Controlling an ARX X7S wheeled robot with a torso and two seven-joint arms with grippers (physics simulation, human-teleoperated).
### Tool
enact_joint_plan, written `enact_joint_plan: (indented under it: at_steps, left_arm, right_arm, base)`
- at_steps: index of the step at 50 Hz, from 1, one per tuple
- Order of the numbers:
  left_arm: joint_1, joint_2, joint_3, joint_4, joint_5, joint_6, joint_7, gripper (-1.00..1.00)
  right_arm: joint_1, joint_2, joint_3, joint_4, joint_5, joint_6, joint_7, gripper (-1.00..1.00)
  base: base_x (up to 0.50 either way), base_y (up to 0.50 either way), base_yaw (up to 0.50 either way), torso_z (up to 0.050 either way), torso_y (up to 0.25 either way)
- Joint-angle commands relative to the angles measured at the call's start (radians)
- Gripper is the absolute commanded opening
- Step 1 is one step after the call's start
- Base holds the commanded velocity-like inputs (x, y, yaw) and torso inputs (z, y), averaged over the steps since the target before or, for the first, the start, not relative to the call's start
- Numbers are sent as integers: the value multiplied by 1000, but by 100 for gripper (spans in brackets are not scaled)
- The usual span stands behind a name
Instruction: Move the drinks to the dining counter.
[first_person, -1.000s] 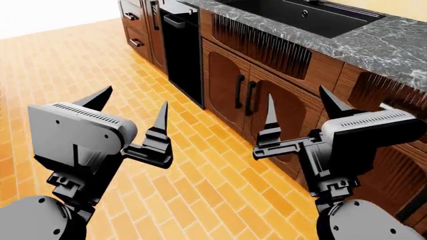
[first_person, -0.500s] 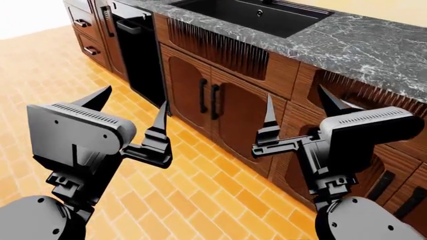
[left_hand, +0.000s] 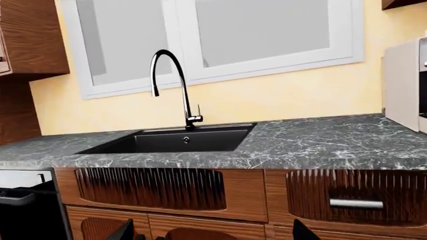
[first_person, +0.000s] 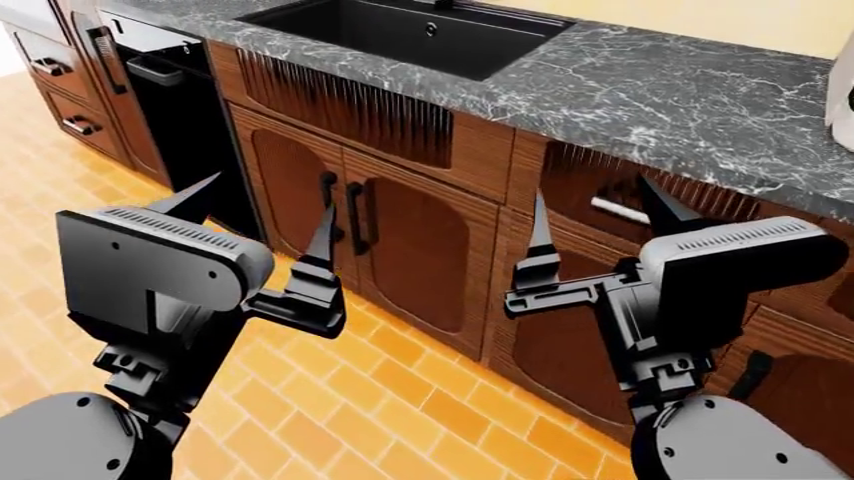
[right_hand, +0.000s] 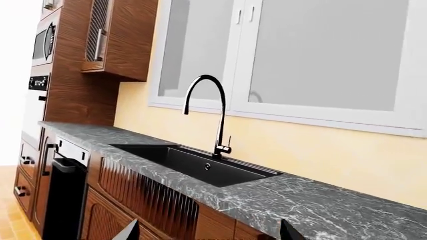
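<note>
No drinks show in any view, and the dining counter is out of view. In the head view my left gripper (first_person: 267, 200) and my right gripper (first_person: 594, 195) are held up side by side over the floor, both open and empty. They face the dark grey marble counter (first_person: 694, 90) with its black sink (first_person: 400, 35). Only the tips of the left gripper (left_hand: 212, 232) and the right gripper (right_hand: 209, 231) show in their wrist views, wide apart with nothing between them.
Brown cabinet doors (first_person: 400, 250) and a drawer with a silver handle (left_hand: 355, 203) run under the counter. A black appliance front (first_person: 187, 130) stands at the left. A curved faucet (left_hand: 180, 85) rises behind the sink. A white appliance (left_hand: 403, 85) sits on the counter. The floor is orange brick (first_person: 334, 400).
The head view has swung along the marble counter: sink and cabinets have slid left and nearer, and less floor shows. Both arms hold the same pose, grippers still open.
</note>
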Motion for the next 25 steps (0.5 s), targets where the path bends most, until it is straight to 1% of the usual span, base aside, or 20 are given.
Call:
enact_joint_plan:
  at_steps: [1,25]
  left_arm:
    - [-2,0,7,-2,3,2,0,100]
    - [2,-6,9,-11,6,18,8,100]
  right_arm:
    - [-3,3,0,-1,1,-3,0,100]
    - [28,-9,-16,11,4,22,0,100]
  base:
    - [148,103,-500,0,0]
    - [154,90,-500,0,0]
